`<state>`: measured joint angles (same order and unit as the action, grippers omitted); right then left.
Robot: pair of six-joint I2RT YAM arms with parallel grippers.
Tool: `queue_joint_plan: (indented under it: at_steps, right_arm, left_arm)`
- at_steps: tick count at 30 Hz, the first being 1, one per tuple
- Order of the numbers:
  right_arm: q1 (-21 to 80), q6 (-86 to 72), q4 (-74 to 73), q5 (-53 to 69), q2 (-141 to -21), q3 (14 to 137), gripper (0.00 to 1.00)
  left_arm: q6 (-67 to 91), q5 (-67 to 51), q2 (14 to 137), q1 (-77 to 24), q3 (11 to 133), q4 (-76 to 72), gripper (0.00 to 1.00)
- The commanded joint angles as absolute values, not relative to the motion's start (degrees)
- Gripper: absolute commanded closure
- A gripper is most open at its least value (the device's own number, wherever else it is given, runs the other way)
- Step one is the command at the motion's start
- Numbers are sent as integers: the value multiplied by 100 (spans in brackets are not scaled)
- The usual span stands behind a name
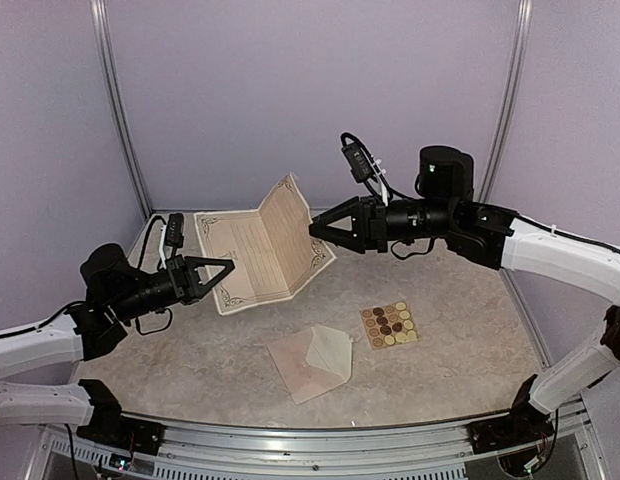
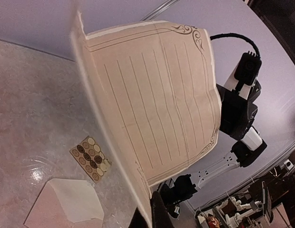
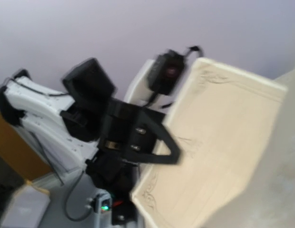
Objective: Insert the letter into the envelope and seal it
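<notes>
The letter (image 1: 258,248), a tan lined sheet with scroll corners, is held half folded above the table, its right half raised. My left gripper (image 1: 228,267) is shut on the letter's left edge. In the left wrist view the dark fingertips (image 2: 159,213) pinch the bottom edge of the letter (image 2: 157,90). My right gripper (image 1: 314,230) points at the raised half's right edge, and its tips are apart. The right wrist view is blurred, shows the letter (image 3: 223,142) and not its own fingers. The envelope (image 1: 315,360) lies flat with its flap open, nearer the front, and shows in the left wrist view as envelope (image 2: 66,206).
A square card of round brown and yellow stickers (image 1: 390,325) lies right of the envelope, and the sticker card (image 2: 90,158) also appears in the left wrist view. Lilac walls with metal posts enclose the marbled table (image 1: 470,370). The left arm's gripper (image 3: 152,137) fills the right wrist view.
</notes>
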<state>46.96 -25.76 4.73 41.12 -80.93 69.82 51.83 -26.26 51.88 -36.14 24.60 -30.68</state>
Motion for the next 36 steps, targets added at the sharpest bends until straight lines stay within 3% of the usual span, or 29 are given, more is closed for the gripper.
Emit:
queue_joint_plan:
  at_steps: [1, 5, 13, 18, 21, 26, 36]
  right_arm:
    - [5119, -2459, 405, 3876, -8374, 7378, 50]
    - [5389, -2550, 603, 4005, -8772, 7589, 33]
    - [5823, -2684, 857, 4446, -9486, 8157, 19]
    - [5924, -2438, 829, 4378, -9199, 8128, 11]
    - [5916, -2437, 1076, 4176, -8766, 7792, 9]
    - [5644, -2847, 1240, 2823, -8127, 6991, 6]
    - [5459, -3372, 1528, 3699, -8497, 6795, 2]
  left_arm:
    - [4953, -2435, 5267, -3779, 2529, -3278, 100]
    - [4850, -2480, 5350, -3886, 2573, -3426, 100]
    - [4740, -2524, 5402, -3999, 2569, -3615, 100]
    - [4684, -2534, 5363, -4016, 2575, -3678, 100]
    - [4613, -2673, 5312, -4023, 2583, -3779, 100]
    - [4362, -3091, 5188, -4198, 2663, -4018, 100]
    - [3930, -3157, 5163, -4630, 2928, -3979, 100]
